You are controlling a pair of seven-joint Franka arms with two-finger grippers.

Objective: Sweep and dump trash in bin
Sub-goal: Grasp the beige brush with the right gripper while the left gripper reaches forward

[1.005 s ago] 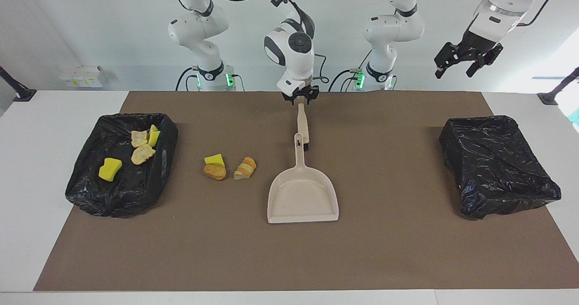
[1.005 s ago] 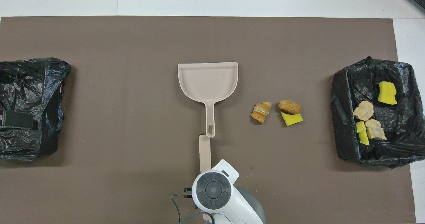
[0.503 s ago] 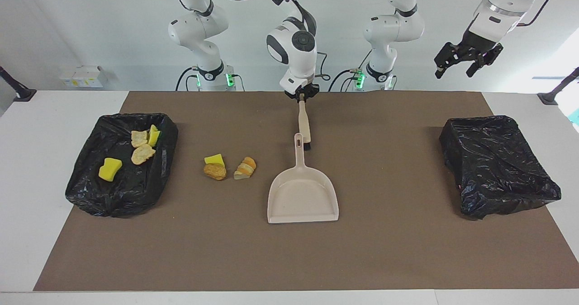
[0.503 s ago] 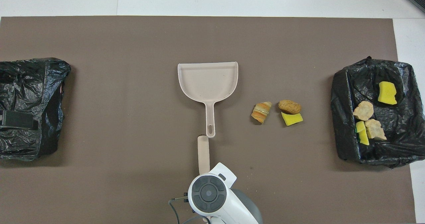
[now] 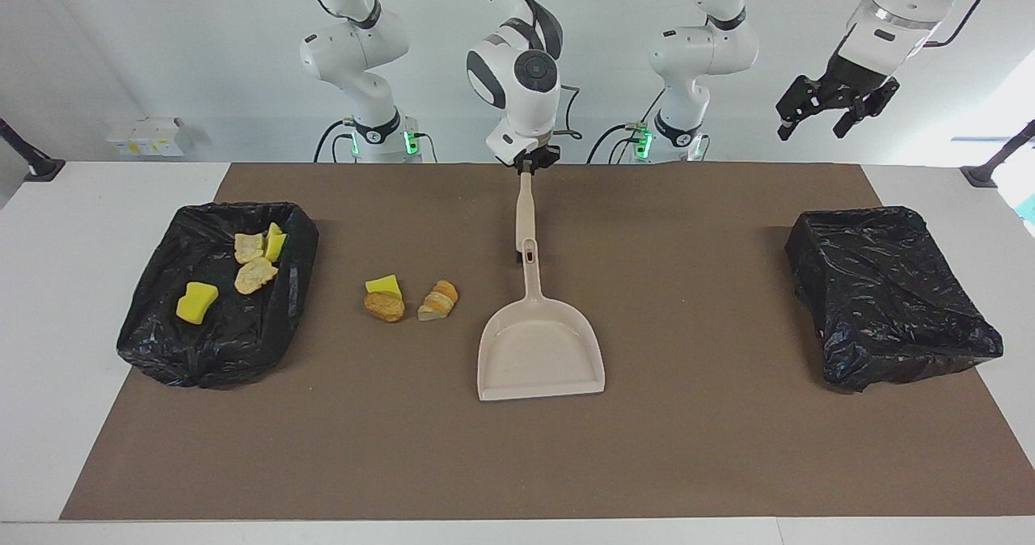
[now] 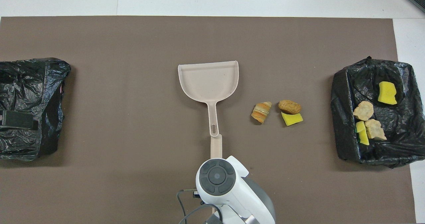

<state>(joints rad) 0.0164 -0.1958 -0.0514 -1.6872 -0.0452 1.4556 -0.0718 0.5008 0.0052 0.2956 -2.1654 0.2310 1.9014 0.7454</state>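
I see my right gripper [image 5: 527, 162] pinching the brush [image 5: 525, 209] handle by the dustpan [image 5: 540, 351]. My left gripper [image 5: 825, 112] waits spread above the empty bin [image 5: 889, 294]. Three trash scraps [image 5: 408, 298] lie on the tabletop [image 5: 687, 448]; four sit in the bin [image 5: 162, 335] beside them.

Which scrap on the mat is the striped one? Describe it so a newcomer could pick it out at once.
Start at the beige dustpan in the middle of the brown mat. Between it and the trash-holding bin at the right arm's end lie three loose scraps. The striped piece is the one closest to the dustpan, layered orange and pale, unlike the brown lump and yellow sponge beside it.
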